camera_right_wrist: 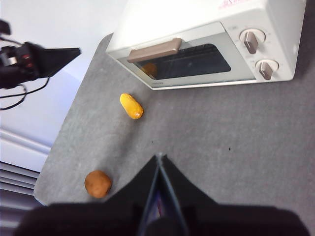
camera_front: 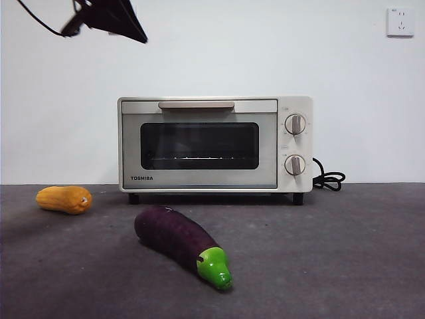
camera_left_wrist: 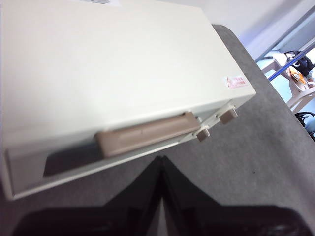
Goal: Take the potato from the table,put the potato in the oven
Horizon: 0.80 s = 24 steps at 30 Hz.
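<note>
Counting one potato (camera_right_wrist: pixel 98 183), one oven (camera_front: pixel 214 144)

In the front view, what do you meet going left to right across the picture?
Corn cob → a black tool tip up high → eggplant → oven → black cord → wall socket.

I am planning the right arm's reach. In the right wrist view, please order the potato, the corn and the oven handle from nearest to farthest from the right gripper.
1. The potato, on the table well below the right gripper.
2. The corn, farther out, before the oven.
3. The oven handle, farthest, on the closed door.
</note>
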### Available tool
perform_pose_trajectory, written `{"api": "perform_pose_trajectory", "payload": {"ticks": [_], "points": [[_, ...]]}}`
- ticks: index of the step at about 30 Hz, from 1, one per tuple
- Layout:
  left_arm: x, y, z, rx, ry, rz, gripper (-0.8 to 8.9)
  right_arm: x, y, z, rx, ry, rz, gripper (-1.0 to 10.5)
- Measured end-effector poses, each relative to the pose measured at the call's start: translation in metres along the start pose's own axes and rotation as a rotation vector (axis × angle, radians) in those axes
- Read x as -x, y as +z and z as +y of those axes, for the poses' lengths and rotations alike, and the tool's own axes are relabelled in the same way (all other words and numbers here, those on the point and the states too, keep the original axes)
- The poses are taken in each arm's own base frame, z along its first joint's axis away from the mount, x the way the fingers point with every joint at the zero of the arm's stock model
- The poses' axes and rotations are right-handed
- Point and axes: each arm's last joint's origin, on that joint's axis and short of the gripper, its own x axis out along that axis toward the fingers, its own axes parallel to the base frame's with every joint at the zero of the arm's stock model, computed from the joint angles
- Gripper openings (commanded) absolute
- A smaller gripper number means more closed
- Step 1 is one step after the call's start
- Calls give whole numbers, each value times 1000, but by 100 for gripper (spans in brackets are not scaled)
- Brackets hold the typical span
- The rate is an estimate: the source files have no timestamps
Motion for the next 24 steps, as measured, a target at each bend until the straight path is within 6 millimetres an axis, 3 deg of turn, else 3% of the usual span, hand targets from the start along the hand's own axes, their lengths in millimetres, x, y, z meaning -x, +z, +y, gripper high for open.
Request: {"api": "perform_pose_trajectory", "payload": {"ticks": [7,14,24], "points": [[-39,12,9,3,-4,36,-6,2,4,3,19,5,-13,-1],[-76,4,19,18,3,100,-6,2,4,3,19,5,-12,-1],[-95,-5,22,12,70,122,-6,1,4,2,21,5,-11,-1]]}}
